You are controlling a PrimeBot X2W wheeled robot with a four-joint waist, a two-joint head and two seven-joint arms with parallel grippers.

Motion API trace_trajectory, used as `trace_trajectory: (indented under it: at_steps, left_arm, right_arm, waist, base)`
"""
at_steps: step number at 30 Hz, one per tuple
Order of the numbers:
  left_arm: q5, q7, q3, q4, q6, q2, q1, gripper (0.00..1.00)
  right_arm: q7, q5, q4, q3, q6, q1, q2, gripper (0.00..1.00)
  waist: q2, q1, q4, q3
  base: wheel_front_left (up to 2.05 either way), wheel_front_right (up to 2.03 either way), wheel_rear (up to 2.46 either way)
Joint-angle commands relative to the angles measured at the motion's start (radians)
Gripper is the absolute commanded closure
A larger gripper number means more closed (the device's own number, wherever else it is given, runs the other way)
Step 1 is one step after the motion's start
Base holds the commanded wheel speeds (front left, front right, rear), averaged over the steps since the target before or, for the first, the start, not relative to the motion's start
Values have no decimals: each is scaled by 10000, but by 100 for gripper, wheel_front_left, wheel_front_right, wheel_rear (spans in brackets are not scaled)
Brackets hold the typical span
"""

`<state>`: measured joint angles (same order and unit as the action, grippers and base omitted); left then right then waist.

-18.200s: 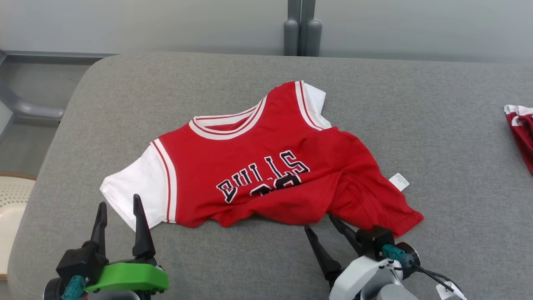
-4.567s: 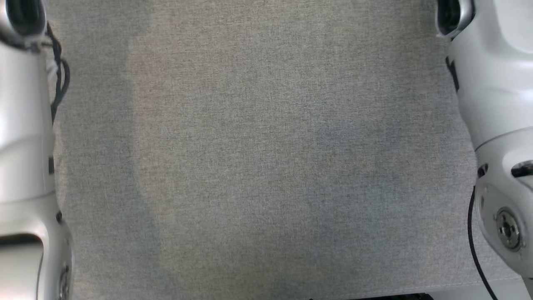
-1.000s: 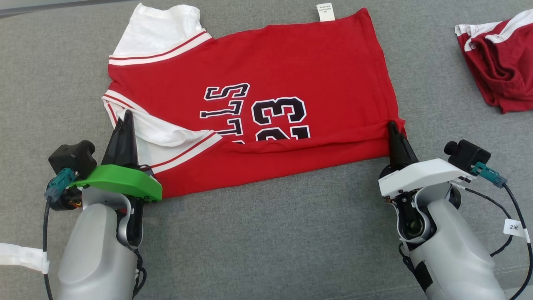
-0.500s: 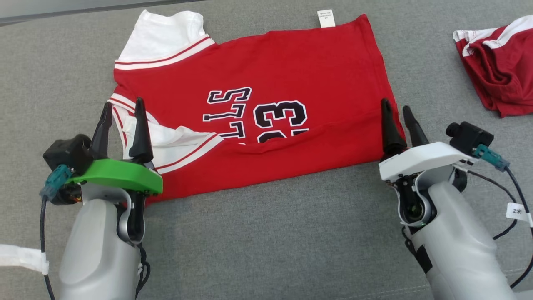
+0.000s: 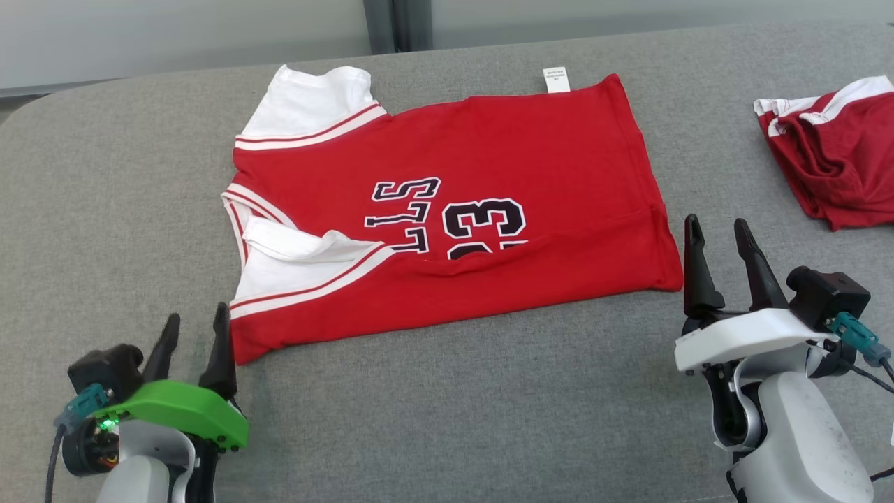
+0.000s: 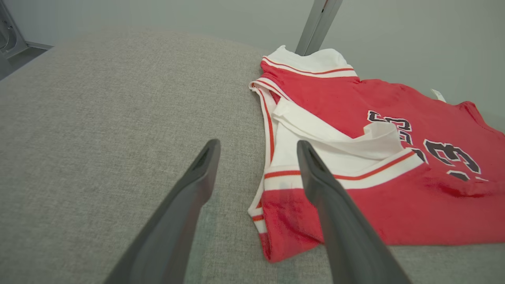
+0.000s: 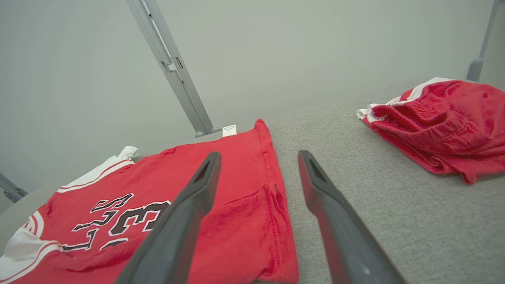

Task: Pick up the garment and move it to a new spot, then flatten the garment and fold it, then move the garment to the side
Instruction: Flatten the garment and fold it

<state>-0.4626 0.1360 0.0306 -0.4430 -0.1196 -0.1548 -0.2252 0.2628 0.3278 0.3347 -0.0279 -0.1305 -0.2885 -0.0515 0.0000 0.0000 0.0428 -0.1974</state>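
Honestly, the jersey [image 5: 489, 209] is lying mostly flat on the counter [image 5: 454, 419], but its white sleeve [image 5: 293, 269] is bunching up. The left end effector [image 5: 197, 313] by the jersey's near-left corner and the right end effector [image 5: 716, 222] beside its near-right corner are both hanging spread apart, empty. Folding over that bunch is likely risking a lumpy, crooked fold.

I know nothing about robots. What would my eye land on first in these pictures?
A bright red jersey with white sleeves and the number 23 lies partly folded in the middle of the grey padded surface. Off its near corners, the long dark left fingers and right fingers stand spread and empty. A second red garment sits crumpled at the far right.
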Motion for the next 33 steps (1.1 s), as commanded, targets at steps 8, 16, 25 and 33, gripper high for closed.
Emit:
trace_trajectory:
  at_steps: [8, 16, 25, 33]
  left_arm:
    - [-687, -1601, 140, 673, 225, 49, 991, 0]
    - [-896, -2053, 65, 453, 526, 140, 618, 0]
    - [-777, -2590, 411, -40, 557, 53, 478, 72]
    - [-550, -1837, 336, 751, 660, -163, 419, 100]
  right_arm:
    - [25, 389, -268, 229, -2, 292, 3, 0]
    - [25, 408, -362, 256, -2, 92, 2, 0]
    - [25, 375, -338, 253, -2, 114, 2, 0]
    - [-280, -140, 679, -40, -2, -69, 4, 0]
  waist:
    - [0, 0, 41, -90]
    - [0, 0, 293, -349]
    - [0, 0, 549, -514]
    - [0, 0, 430, -527]
  base:
    - [0, 0, 0]
    - [0, 0, 0]
    - [0, 0, 0]
    - [0, 0, 0]
